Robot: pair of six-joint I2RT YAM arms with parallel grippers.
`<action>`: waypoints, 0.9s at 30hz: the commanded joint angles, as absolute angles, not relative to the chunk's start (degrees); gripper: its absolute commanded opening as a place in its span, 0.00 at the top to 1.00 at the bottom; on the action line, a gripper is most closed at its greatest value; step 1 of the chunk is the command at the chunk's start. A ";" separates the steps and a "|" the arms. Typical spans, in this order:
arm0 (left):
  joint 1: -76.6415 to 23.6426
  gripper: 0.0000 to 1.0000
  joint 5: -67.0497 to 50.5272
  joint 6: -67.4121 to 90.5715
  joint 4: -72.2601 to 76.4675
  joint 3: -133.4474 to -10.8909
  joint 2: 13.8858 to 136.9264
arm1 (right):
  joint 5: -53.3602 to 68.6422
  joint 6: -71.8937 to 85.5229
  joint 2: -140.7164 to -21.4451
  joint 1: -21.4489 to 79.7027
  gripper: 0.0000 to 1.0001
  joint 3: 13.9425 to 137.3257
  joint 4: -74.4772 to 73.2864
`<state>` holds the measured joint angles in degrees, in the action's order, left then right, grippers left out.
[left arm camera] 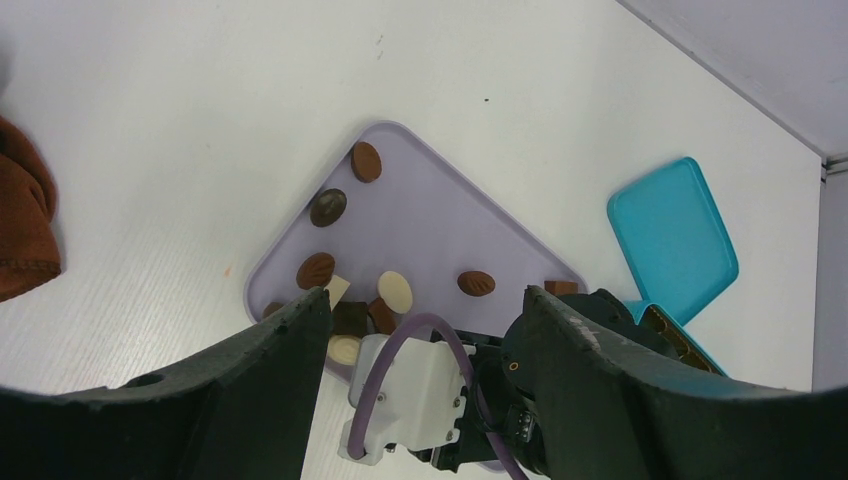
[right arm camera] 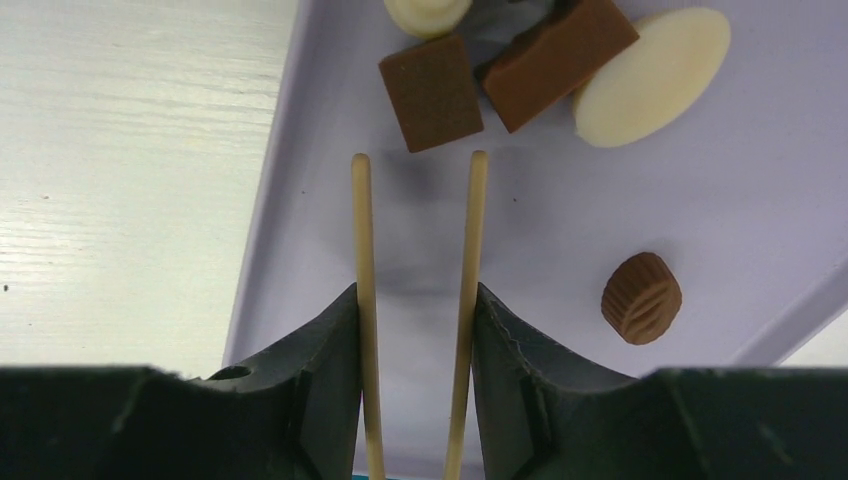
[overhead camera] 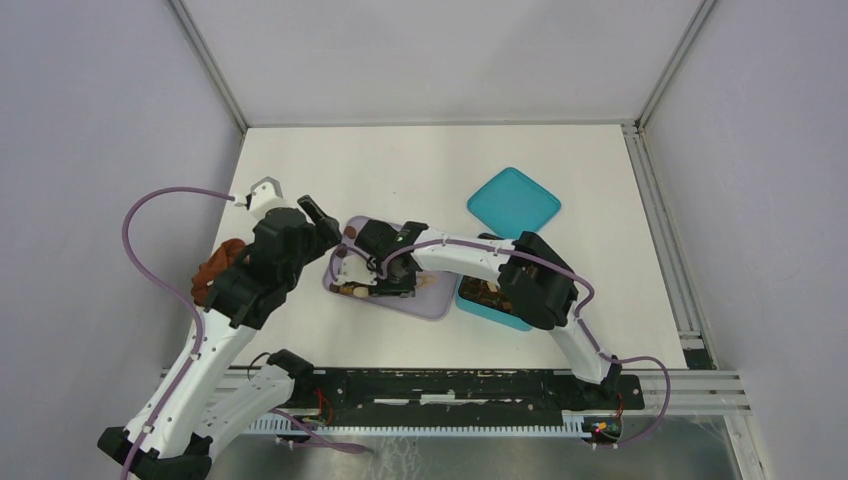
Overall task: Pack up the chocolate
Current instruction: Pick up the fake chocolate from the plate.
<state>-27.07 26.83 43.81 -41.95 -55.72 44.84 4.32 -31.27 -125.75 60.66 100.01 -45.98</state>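
Packing looks partway done — most chocolate [left arm camera: 395, 290] lies on the lilac tray [left arm camera: 440, 215] mid counter [overhead camera: 400, 170], some in the teal box [overhead camera: 478, 309] — right claw [right arm camera: 418, 160] part-open, empty, near a square piece [right arm camera: 432, 92], left claw [left arm camera: 425, 300] wide, empty.

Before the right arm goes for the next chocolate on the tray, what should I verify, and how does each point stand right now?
1. Right gripper empty, jaws apart: ok.
2. Square chocolate lined up just beyond its tips: ok.
3. Left gripper open and empty: ok.
4. Lid off the box: ok.
5. Room left in the box: cannot tell, the right arm covers most of it.
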 commanded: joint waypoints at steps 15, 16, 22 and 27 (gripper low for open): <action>-26.94 0.23 28.21 45.18 -42.51 -56.07 44.03 | 4.58 -30.45 -129.06 61.44 0.53 107.07 -47.28; -26.90 0.23 28.21 45.11 -42.49 -56.07 44.03 | 4.57 -30.39 -129.26 61.42 0.52 107.21 -47.21; -26.93 0.23 28.50 45.01 -42.54 -56.33 44.12 | 4.55 -30.24 -130.57 61.87 0.51 108.91 -47.55; -26.94 0.23 28.64 45.00 -42.63 -56.43 44.03 | 4.37 -30.12 -131.19 62.30 0.50 109.96 -47.62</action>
